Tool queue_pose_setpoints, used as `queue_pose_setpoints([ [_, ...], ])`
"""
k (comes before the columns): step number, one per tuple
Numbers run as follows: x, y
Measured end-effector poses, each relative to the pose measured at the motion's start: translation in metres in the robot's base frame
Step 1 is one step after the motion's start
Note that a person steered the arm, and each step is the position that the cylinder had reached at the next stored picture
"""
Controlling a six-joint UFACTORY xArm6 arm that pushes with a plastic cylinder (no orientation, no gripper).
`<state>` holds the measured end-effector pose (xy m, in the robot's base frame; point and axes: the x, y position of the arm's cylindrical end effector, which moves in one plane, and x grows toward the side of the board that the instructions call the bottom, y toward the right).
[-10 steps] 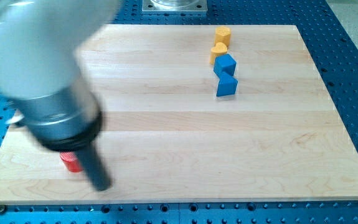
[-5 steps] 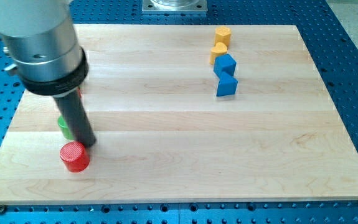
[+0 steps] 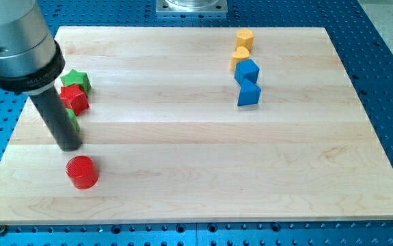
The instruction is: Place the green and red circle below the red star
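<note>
The red circle block (image 3: 82, 171) lies near the view's bottom left of the wooden board (image 3: 203, 171). The red star (image 3: 74, 100) sits at the left side, with a green star (image 3: 76, 78) just above it. A green block (image 3: 72, 123), its shape mostly hidden by the rod, shows just below the red star. My tip (image 3: 70, 145) rests on the board right beside the green block, just above and slightly left of the red circle, not touching it.
Two orange blocks (image 3: 244, 38) (image 3: 239, 57) and two blue blocks (image 3: 247, 71) (image 3: 249, 93) stand in a column at the view's upper right. The arm's grey body (image 3: 15, 41) covers the top left corner.
The arm has moved toward the view's top left, uncovering the red and green stars. My tip moved from below the red circle to above it, now covering the green block.
</note>
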<state>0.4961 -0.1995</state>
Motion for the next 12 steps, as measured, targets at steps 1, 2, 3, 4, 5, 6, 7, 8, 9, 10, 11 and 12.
queue_pose_setpoints([
  [1, -0.006, 0.004],
  [2, -0.003, 0.106],
  [3, 0.060, 0.147],
  [4, 0.092, 0.063],
  [5, 0.090, 0.000],
  [6, 0.067, -0.006],
  [7, 0.082, 0.034],
  [8, 0.065, 0.071],
  [9, 0.053, 0.024],
  [10, 0.082, 0.023],
  [11, 0.083, 0.002],
  [12, 0.056, 0.000],
])
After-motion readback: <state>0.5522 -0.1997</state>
